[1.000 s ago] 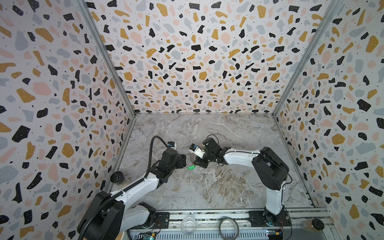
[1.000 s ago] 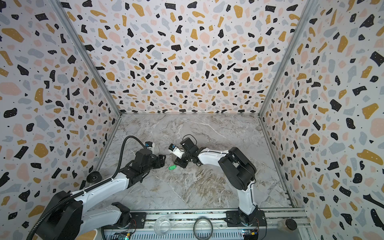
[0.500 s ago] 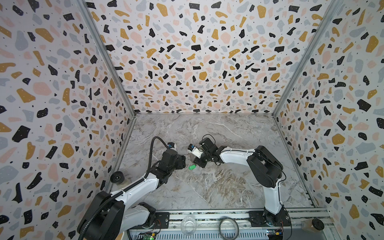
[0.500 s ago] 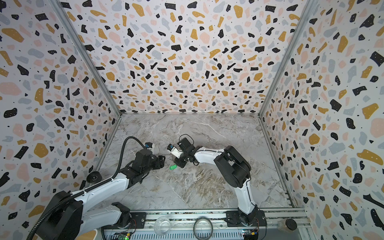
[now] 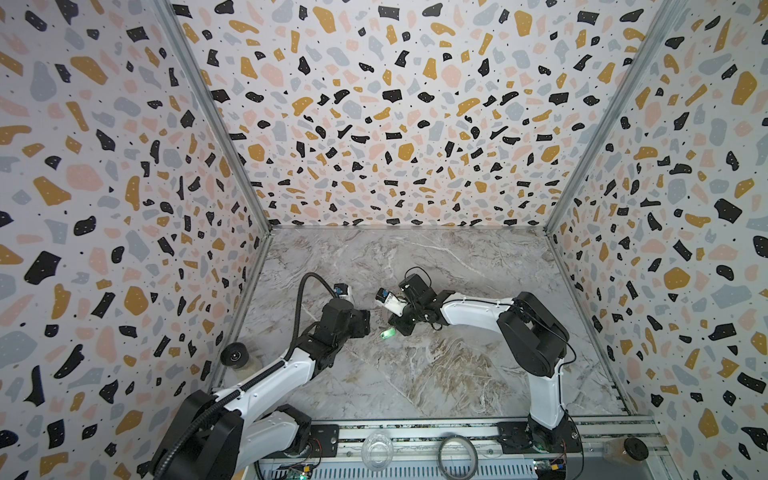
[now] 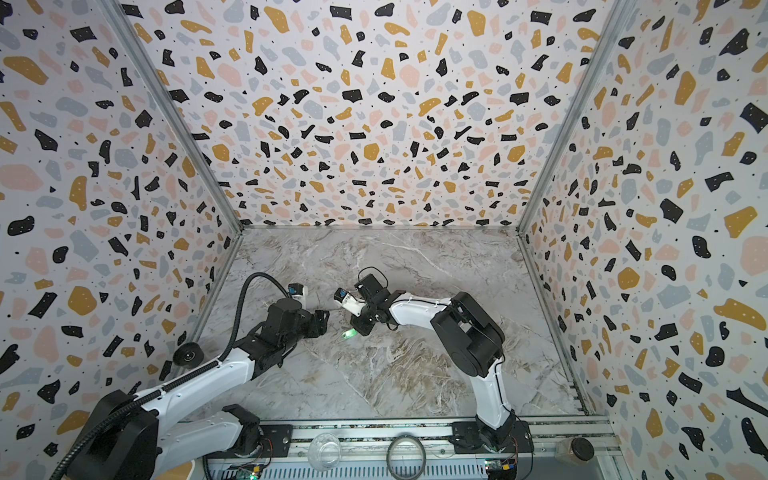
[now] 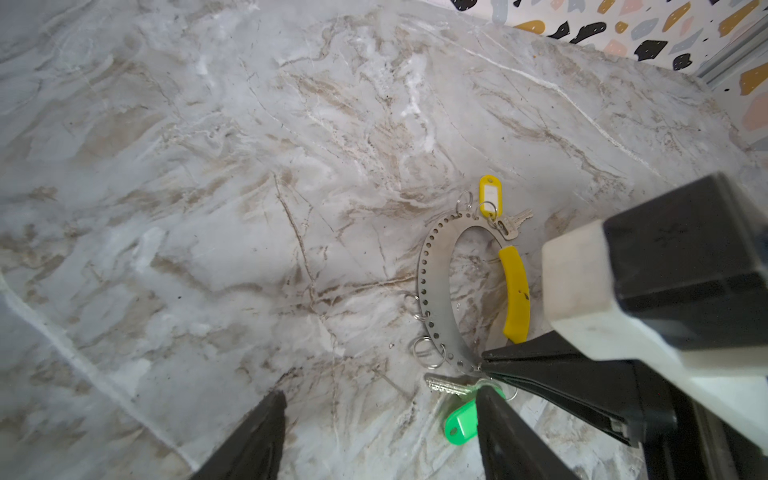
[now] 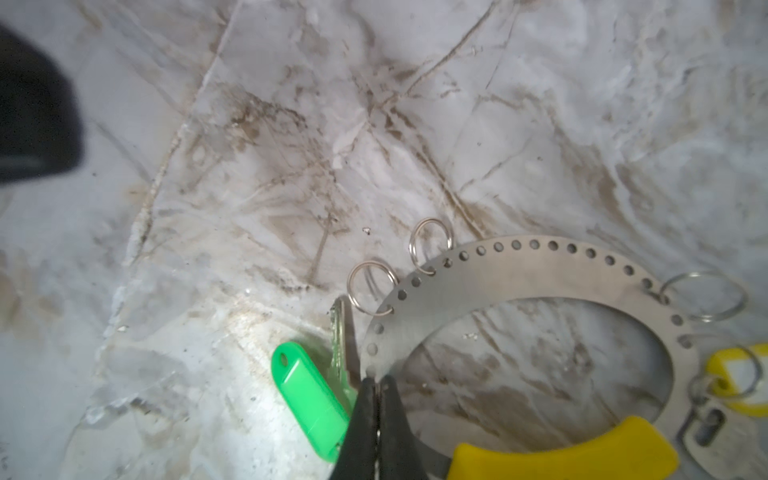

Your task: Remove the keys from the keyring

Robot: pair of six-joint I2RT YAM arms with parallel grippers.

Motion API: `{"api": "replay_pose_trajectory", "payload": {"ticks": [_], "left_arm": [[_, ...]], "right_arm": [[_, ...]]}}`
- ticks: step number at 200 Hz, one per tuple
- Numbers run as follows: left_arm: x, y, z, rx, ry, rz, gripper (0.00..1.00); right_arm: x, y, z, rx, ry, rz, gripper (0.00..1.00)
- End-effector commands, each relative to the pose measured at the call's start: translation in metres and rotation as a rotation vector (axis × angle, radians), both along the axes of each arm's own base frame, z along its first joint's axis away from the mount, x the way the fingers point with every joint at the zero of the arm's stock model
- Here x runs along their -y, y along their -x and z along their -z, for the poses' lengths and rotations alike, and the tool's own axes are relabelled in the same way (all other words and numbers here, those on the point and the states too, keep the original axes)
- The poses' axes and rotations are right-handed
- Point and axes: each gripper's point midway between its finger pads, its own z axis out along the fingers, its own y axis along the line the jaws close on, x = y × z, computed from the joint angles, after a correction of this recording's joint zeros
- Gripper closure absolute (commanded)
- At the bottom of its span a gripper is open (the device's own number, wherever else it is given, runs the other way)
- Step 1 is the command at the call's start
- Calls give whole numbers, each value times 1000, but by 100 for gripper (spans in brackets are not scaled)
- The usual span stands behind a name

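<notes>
The keyring [image 7: 432,270] lies flat on the table [image 7: 208,166] between the two arms, with its yellow sleeve [image 7: 515,291] on the rim. Both keys are still on it. The green key [image 7: 446,384] and its green tag [image 7: 459,422] sit at one end, and the yellow key [image 7: 513,222] and yellow tag [image 7: 489,194] at the other.

The right gripper [image 8: 376,384] is closed tight, with its tips at the keyring's end just beside the green key's head. I cannot tell whether it pinches the plate, the key's own small ring, or nothing. The left gripper [image 7: 380,392] stands wide open and holds nothing. It hangs low near the green key, and in its wrist view one finger partly covers the green tag.

Several things could go wrong from here:
- **Slipping off:** the plate is thin and lies flush on hard stone, so closed tips may slide off it.
- **Dragging the set:** nothing pins the keyring, so any pull on the green key would likely drag the whole set across the table instead of freeing the key.
- **Key not coming free:** the key's ring passes through a hole in the plate and must be worked out along its split, so a straight tug would not release it.
- **Snagging:** the empty small rings [image 8: 410,248] nearby could catch a finger.
- **Knocking the tag:** the left finger could knock the green tag as it closes.

No brand or writing can be read. The yellow tag's white insert looks blank, and any stamping on the keys is too small to make out.
</notes>
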Motion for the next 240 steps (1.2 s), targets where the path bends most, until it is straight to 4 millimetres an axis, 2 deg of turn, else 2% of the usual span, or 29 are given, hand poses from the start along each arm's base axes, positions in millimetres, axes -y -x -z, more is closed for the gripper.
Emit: {"api": "replay_pose_trajectory", "payload": {"ticks": [1, 67, 139, 185, 209, 240], "left_arm": [[2, -6, -26, 97, 5, 26, 27], [7, 3, -76, 329, 20, 124, 27], [32, 20, -100, 491, -76, 338, 33], [54, 40, -111, 622, -138, 521, 45], [65, 52, -119, 700, -140, 613, 48], [78, 56, -122, 720, -152, 702, 54]], "right_arm": [[0, 0, -51, 84, -94, -60, 96], [4, 12, -111, 184, -214, -218, 97], [15, 25, -134, 272, -225, -342, 98], [26, 34, -150, 348, -250, -418, 98], [31, 41, -164, 414, -277, -472, 98], [39, 45, -177, 470, -306, -499, 100]]}}
